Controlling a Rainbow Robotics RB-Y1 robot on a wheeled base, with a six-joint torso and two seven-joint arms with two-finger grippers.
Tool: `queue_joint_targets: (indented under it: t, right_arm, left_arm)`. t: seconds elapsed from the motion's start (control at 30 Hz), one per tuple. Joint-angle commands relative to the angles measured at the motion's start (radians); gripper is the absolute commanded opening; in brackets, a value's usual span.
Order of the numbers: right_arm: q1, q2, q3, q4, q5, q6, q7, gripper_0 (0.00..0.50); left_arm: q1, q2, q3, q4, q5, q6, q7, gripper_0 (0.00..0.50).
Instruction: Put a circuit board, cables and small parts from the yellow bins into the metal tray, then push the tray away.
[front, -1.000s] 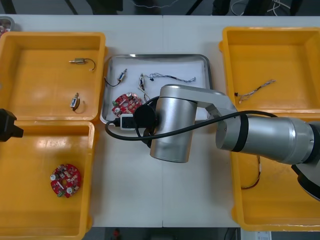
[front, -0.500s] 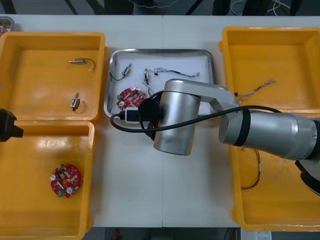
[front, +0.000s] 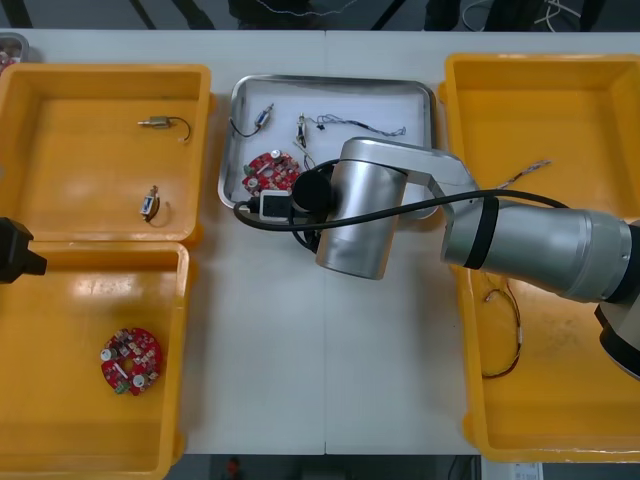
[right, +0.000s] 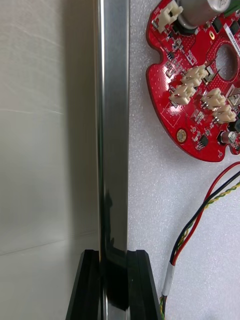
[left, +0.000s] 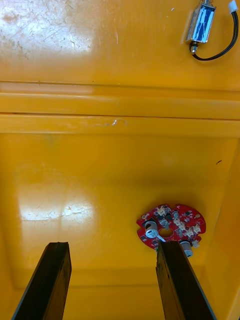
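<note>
1. The metal tray (front: 410, 100) has slid farther across the surface, with the right pincer (right: 113, 255) clenched on its near rim.
2. It holds a red circuit board (front: 270, 170), cables (front: 360, 127) and a small metal part (front: 264, 117).
3. The left pincer (left: 112, 245), released, hangs over a yellow bin (front: 60, 300) holding a second board (front: 130, 360).

**Inspector:** What differs from a second ago?

**Assessor:** The metal tray (front: 335, 84) now lies farther from the robot and slightly toward its right. A gap opens beside the far left yellow bin (front: 60, 72).

**Inspector:** Contents?

**Assessor:** The circuit board (front: 270, 172) and cables (front: 360, 128) are carried along with it. The right gripper (right: 112, 256), clamped on the near rim, has advanced equally.
</note>
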Motion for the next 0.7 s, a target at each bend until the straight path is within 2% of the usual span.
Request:
queue_joint_targets:
  t: [0.03, 0.2, 0.47, 0.7]
  right_arm:
    - [-0.073, -0.017, -0.027, 0.035, -0.027, -0.041, 0.055, 0.000]
    - [-0.088, -0.014, -0.026, 0.076, -0.035, -0.084, 0.125, 0.000]
    - [-0.100, -0.010, -0.027, 0.115, -0.041, -0.125, 0.127, 0.000]
    - [-0.105, 0.021, -0.058, 0.162, -0.059, -0.136, 0.128, 0.000]
  left_arm:
    - [0.021, 0.044, 0.032, -0.030, 0.007, 0.006, -0.088, 0.500]
    - [0.021, 0.044, 0.032, -0.030, 0.007, 0.006, -0.088, 0.500]
    - [0.021, 0.044, 0.032, -0.030, 0.007, 0.006, -0.088, 0.500]
    - [0.021, 0.044, 0.032, -0.030, 0.007, 0.006, -0.088, 0.500]
